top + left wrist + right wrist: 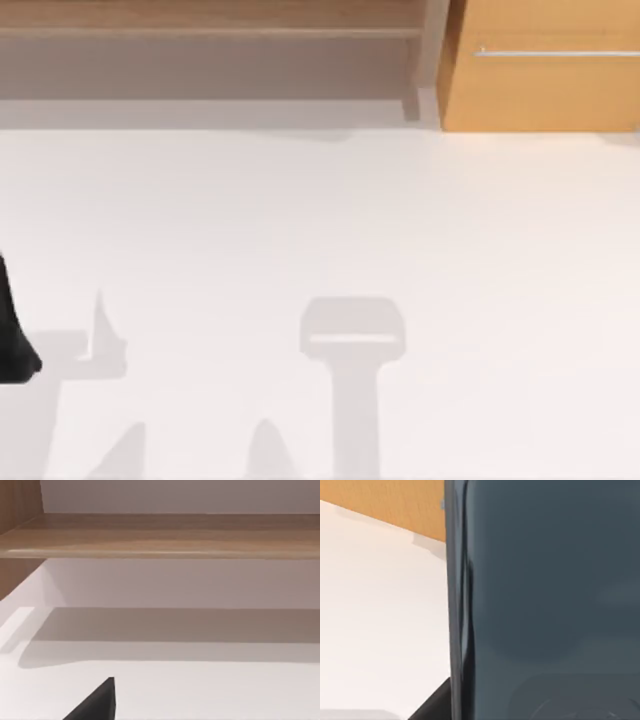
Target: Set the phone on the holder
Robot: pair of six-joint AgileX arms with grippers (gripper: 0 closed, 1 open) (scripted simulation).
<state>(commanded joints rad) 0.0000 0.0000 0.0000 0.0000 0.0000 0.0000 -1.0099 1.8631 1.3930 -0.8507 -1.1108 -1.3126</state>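
**Phone Held Aloft, Holder Out of View**

At the left edge of the white table [480,250] the AgileX left arm [15,335] sits low and out of the way. Its left gripper [95,705] looks out over bare tabletop toward the wooden shelf [160,535]; whether its jaws are spread or closed cannot be told.

Just beside that arm lies a grey shadow with a pointed tip; the holder is not in view.

Farther right, a grey shadow [350,340] of a broad head on a stalk lies on the table, apparently cast by the working arm overhead.

The right gripper [435,707] has the phone [545,600] pinched between its jaws, a dark part of the gripper lying against the slab's edge. The glossy blue-grey face stands close before the wrist camera, clear of the table, with the orange cabinet [385,505] behind it. The lift looks meant to let the phone travel freely. Where the holder stands from these jaws cannot be told, but the carry across remains.
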